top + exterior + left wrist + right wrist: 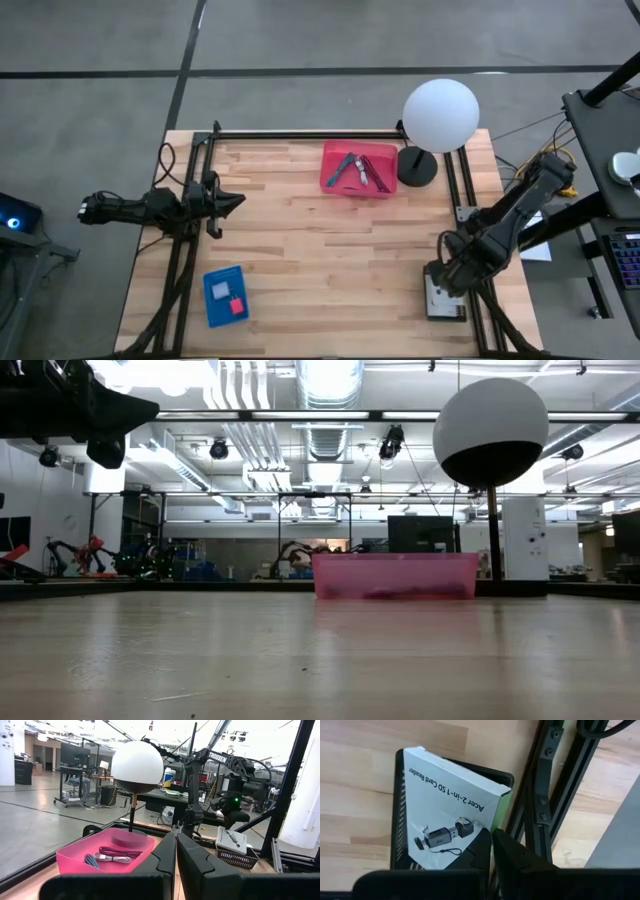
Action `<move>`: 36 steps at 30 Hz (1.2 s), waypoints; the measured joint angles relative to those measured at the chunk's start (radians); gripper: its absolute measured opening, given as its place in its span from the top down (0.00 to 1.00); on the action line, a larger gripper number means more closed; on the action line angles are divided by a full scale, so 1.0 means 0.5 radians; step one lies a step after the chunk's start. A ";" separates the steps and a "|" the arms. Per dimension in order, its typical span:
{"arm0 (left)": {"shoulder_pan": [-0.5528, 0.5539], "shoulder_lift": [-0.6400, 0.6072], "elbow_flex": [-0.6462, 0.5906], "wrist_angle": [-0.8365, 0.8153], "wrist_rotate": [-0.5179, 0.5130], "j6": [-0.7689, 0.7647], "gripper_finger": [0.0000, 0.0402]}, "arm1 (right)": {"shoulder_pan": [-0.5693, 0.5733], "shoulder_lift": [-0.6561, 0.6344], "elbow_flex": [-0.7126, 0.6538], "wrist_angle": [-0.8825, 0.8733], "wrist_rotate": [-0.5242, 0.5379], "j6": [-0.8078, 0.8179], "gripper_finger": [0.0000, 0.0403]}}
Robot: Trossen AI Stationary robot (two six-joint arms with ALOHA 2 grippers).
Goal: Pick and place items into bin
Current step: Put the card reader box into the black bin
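The pink bin (357, 170) stands at the table's far middle and holds a purple cord (120, 852), a teal cord (91, 860) and a silvery bit (381, 181). A white card box with black print (451, 815) lies in a black basket (445, 298) at the near right. My right gripper (492, 834) points down, shut, above that box's green edge; the left wrist view shows a gap between them. At the table's left edge my left gripper (176, 845) is shut and level, aimed at the bin. The blue tray (224, 295) carries a lavender cube (219, 290) and a pink piece (237, 305).
A lamp with a white globe (440, 115) on a black round base (417, 167) stands just right of the bin. Black frame rails (545, 795) run beside the basket along the right edge. Bare wood lies across the table's middle (330, 260).
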 joint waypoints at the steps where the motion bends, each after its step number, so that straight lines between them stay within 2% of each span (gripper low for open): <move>1: 0.000 0.000 0.000 -0.001 0.000 0.001 1.00 | 0.000 0.011 0.000 0.000 -0.006 0.000 0.98; 12: -0.001 0.001 0.000 -0.002 0.000 0.002 1.00 | 0.043 0.102 -0.001 0.202 -0.066 0.002 0.98; 21: 0.000 0.001 0.000 -0.001 -0.001 0.002 1.00 | 0.043 0.199 -0.006 0.203 -0.065 -0.011 0.98; 36: 0.000 -0.002 0.000 -0.001 -0.001 0.002 1.00 | 0.052 0.194 -0.014 0.244 -0.080 -0.073 0.96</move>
